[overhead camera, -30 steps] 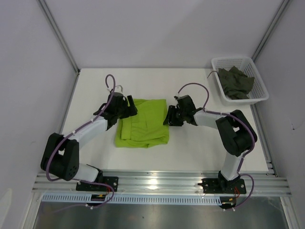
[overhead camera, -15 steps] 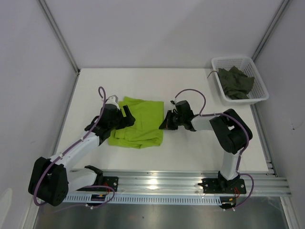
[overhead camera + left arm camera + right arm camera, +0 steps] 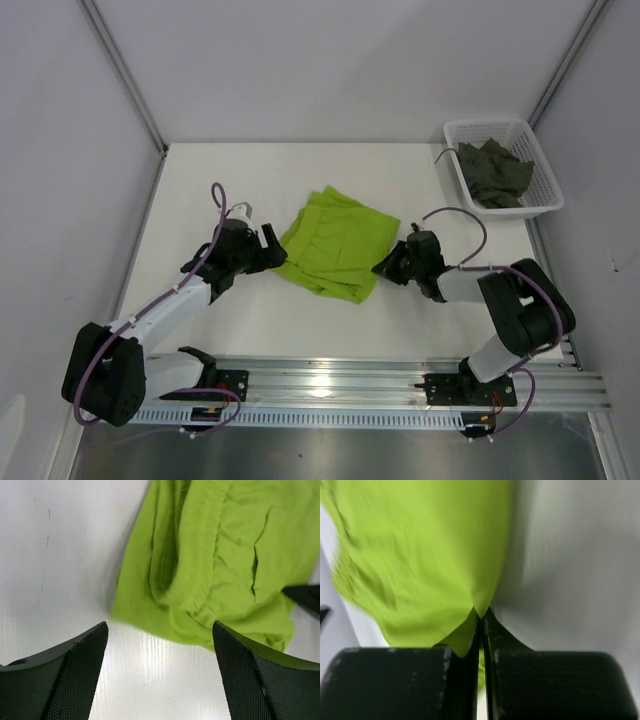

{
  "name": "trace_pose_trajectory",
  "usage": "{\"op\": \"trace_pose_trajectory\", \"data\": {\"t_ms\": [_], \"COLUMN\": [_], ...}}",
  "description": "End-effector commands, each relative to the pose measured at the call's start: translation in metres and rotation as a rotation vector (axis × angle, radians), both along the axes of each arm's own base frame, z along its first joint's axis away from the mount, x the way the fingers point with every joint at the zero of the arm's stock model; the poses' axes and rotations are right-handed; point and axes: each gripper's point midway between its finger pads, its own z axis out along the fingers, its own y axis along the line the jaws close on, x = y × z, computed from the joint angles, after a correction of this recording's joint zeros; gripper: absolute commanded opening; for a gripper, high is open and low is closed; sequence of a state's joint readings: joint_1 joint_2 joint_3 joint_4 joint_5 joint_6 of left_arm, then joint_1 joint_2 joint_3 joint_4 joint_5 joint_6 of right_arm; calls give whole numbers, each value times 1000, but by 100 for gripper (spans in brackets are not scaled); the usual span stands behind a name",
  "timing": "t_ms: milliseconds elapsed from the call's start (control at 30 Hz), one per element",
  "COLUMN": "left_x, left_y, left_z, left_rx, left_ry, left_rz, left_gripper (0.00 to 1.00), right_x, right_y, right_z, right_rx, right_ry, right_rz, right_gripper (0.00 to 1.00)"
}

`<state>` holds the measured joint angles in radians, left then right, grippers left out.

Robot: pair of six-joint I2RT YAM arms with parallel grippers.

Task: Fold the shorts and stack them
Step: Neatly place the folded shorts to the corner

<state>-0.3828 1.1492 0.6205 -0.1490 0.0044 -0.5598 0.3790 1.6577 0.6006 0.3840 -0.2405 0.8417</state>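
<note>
The lime green shorts (image 3: 338,240) lie folded and skewed on the white table, also seen in the left wrist view (image 3: 220,555) and the right wrist view (image 3: 420,555). My right gripper (image 3: 392,265) is shut on the shorts' right edge, with cloth pinched between its fingers (image 3: 481,617). My left gripper (image 3: 272,256) is open and empty just left of the shorts, its fingers (image 3: 65,675) apart over bare table. The dark olive-grey shorts (image 3: 494,172) lie crumpled in the basket.
The white mesh basket (image 3: 548,200) stands at the table's back right corner. White walls enclose the table on three sides. A metal rail (image 3: 330,380) runs along the near edge by the arm bases.
My right gripper has dragged the green shorts to the right, turning them askew. My left gripper has stayed open and now sits beside their left edge.
</note>
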Motion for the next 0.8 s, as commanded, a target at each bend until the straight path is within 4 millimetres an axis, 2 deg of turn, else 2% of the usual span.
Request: {"op": "trace_pose_trajectory", "data": {"t_ms": [0,33,67,133,167,200,233,267,300,333,367,400,500,567,600,700,767], "left_x": [2,3,4,6,7,8,12,11,12,14,16,17,18,17,17,14,13], "left_y": [-7,-7,-7,-7,-6,-6,-6,-5,-5,-6,-1,-1,-4,-4,-5,-10,-12], "left_z": [3,4,4,6,7,7,16,16,20,27,28,32,35,30,29,20,18], "left_rx": [-25,-26,-26,-20,-14,-8,-4,2,1,-5,13,10,5,12,10,-7,-17], "left_ry": [-14,-17,-20,-23,-17,-13,-31,-26,-35,-47,-53,-63,-71,-59,-60,-47,-48], "left_rz": [-23,-20,-21,-18,-17,-15,-11,-12,-14,-13,9,10,-3,-8,-13,-40,-50], "left_gripper": [87,87,88,88,88,89,89,89,89,90,90,90,90,90,90,90,90], "right_x": [-48,-63,-101,-134,-158,-167,-171,-172,-168,-162,-161,-149,-138,-140,-133,-121,-104], "right_y": [18,29,59,90,116,122,124,113,112,109,104,97,79,71,58,38,20], "right_z": [2,0,-3,-1,9,9,14,11,23,41,48,57,73,82,79,79,77], "right_rx": [-76,-102,-129,-131,-133,-162,-191,-261,-258,-234,-233,-224,-238,-230,-246,-239,-250], "right_ry": [-25,-21,-4,-1,-12,0,-8,2,-15,-52,-59,-64,-76,-70,-58,-42,-42], "right_rz": [32,68,187,293,397,430,458,446,439,422,437,408,394,400,371,339,286], "right_gripper": [0,0,0,15,28,40,63,69,78,83,88,91,91,91,91,91,91]}}
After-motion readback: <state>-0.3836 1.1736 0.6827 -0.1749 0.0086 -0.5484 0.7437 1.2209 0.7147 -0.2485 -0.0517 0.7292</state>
